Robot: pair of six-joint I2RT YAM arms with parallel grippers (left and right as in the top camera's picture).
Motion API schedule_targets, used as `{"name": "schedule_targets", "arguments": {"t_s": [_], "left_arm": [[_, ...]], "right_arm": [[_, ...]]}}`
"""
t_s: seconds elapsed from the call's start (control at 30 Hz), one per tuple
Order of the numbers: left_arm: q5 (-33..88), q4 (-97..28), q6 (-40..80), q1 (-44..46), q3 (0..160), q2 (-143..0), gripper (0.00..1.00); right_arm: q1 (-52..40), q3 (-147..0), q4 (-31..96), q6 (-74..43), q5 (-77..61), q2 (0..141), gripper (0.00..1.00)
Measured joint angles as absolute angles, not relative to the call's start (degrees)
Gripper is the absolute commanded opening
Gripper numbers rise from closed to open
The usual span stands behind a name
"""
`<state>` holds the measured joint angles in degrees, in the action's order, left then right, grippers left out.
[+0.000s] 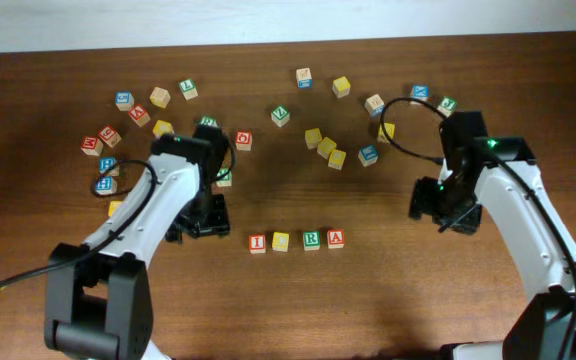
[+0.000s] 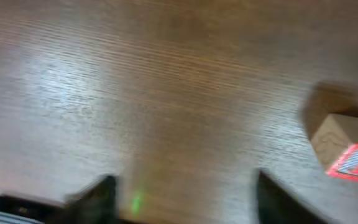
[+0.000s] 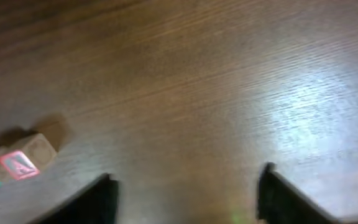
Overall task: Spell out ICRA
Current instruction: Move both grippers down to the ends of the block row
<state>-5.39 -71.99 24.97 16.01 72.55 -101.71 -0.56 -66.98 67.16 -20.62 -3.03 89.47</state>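
Four cubes stand in a row at the table's middle front: red I (image 1: 257,243), yellow C (image 1: 281,241), green R (image 1: 311,239), red A (image 1: 335,238). My left gripper (image 1: 200,222) hovers left of the row, apart from it. In the left wrist view it (image 2: 185,186) is open over bare wood, and the I cube (image 2: 347,146) shows at the right edge. My right gripper (image 1: 440,208) hangs well to the right of the row. Its jaws (image 3: 187,180) are open and empty, with the A cube (image 3: 22,158) at the far left.
Loose letter cubes lie scattered across the back: a cluster at the left (image 1: 138,115), yellow ones in the middle (image 1: 325,147), more at the right (image 1: 420,93). One cube (image 1: 225,178) sits close to my left arm. The table's back edge (image 1: 288,45) runs along the top.
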Motion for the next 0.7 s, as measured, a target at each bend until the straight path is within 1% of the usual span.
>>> {"name": "schedule_targets", "arguments": {"t_s": [0.03, 0.07, 0.1, 0.23, 0.3, 0.37, 0.5, 0.7], "left_arm": [[-5.43, -71.22, 25.06, 16.01, 71.75, -101.71, 0.05], [-5.45, -70.28, 24.86, 16.01, 71.09, -101.71, 0.01], [-5.48, -69.47, 24.88, 16.01, 70.78, -101.71, 0.01], [-4.49, -66.3, 27.09, 16.01, 69.12, -101.71, 0.0], [-3.75, -63.7, 28.05, 16.01, 67.22, -101.71, 0.0], [-1.67, -59.9, 28.56, 16.01, 64.16, -101.71, 0.0], [2.92, -55.53, 28.95, 16.1, 62.33, -101.71, 0.0], [5.58, -52.77, 29.19, 20.01, 62.33, -101.71, 0.0]], "right_arm": [[-0.56, -65.21, 65.63, -20.64, -3.77, 89.54, 0.14], [-0.56, -62.94, 63.7, -20.27, -5.1, 89.58, 0.09], [-0.56, -61.8, 62.39, -20.75, -5.93, 89.58, 0.04], [-2.2, -57.28, 55.96, -20.73, -8.12, 89.65, 0.04], [-4.58, -56.14, 53.04, -20.78, -8.73, 89.65, 0.05], [-9.21, -55.42, 49.74, -21.08, -9.1, 89.69, 0.04], [-13.37, -55.22, 47.07, -25.43, -8.43, 89.69, 0.04], [-13.56, -55.16, 46.17, -27.03, -8.45, 90.98, 0.04]]}}
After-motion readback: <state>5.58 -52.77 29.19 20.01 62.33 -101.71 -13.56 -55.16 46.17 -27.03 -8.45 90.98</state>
